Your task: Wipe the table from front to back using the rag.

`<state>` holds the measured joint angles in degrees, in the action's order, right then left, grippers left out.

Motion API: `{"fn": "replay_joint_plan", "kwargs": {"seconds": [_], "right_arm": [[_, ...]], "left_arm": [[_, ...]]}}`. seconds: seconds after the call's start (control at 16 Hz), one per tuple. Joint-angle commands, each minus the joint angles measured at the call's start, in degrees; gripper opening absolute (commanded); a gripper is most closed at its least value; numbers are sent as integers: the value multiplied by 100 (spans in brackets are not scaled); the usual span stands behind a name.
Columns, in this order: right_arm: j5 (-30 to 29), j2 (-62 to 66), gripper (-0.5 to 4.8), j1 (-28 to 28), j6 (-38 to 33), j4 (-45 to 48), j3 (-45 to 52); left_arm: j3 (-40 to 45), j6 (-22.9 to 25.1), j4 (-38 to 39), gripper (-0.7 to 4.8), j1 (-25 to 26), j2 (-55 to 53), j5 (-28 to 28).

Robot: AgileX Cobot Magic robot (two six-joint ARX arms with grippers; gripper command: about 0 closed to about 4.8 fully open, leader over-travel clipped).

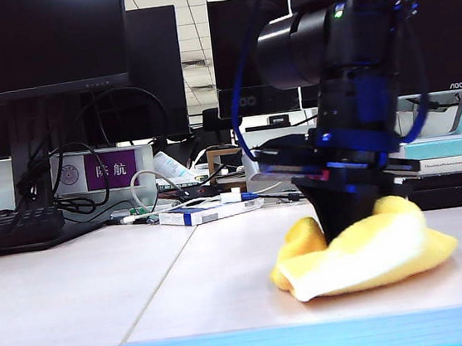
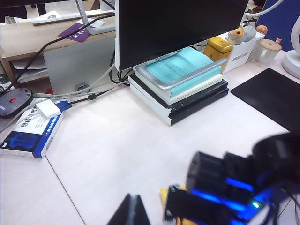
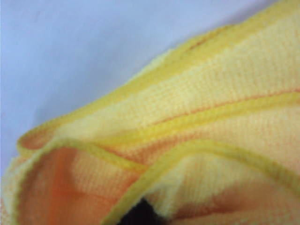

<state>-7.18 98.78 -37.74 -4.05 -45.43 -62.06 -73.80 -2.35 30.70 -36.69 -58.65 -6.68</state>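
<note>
Right gripper (image 1: 352, 222) clamped on rag (image 1: 365, 249), bunched on table (image 1: 144, 291) near front edge, right side. Left gripper (image 2: 133, 212) closed, empty, apparently hovering nearby. Keep downward pressure; drag straight toward monitors; flatten cloth.

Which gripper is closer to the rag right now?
Right. The right gripper is shut on the rag, pressing it to the table; the left gripper, shut, hovers apart from it.
</note>
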Motion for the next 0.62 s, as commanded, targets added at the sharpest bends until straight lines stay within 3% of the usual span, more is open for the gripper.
{"fn": "replay_joint_plan", "kwargs": {"seconds": [0.06, 0.62], "right_arm": [[-48, -33, -6, -214, -205, -501, 378], [-24, -221, -6, -323, -192, -372, 647]], "left_arm": [[-37, 11, -48, -5, -13, 11, -22], [-31, -111, 234, -5, -52, -4, -210]]}}
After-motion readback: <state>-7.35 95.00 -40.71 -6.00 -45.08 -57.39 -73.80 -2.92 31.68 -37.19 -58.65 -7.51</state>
